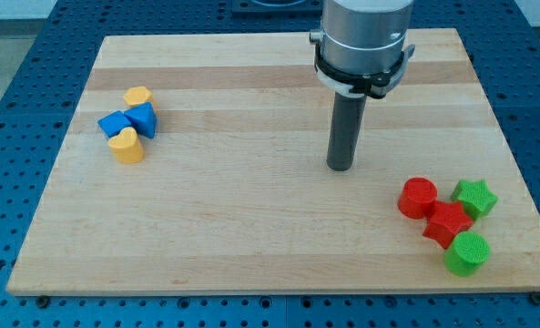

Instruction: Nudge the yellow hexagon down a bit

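Observation:
The yellow hexagon lies near the view's left edge of the wooden board, at the top of a small cluster. Just below it sit a blue block and a second blue block, touching each other. A yellow heart-shaped block sits at the bottom of the cluster. My tip rests on the board right of centre, far to the right of the yellow hexagon and a little lower in the view. It touches no block.
At the lower right are a red cylinder, a red star, a green star and a green cylinder, close together. The board lies on a blue perforated table.

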Controlling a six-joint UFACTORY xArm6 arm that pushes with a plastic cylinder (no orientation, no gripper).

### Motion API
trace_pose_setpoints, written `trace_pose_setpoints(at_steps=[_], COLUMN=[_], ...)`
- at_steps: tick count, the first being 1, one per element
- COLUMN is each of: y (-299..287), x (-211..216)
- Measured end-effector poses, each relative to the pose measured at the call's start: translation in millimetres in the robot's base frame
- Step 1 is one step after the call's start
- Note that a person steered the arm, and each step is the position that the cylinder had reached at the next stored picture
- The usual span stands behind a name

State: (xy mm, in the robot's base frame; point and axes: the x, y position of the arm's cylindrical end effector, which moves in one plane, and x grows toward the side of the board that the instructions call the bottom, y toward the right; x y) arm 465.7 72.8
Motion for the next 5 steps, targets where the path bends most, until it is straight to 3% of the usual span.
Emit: trace_pose_setpoints(at_steps=[2, 5], y=[-9.1, -184.6], x=[-12.7, -150.8])
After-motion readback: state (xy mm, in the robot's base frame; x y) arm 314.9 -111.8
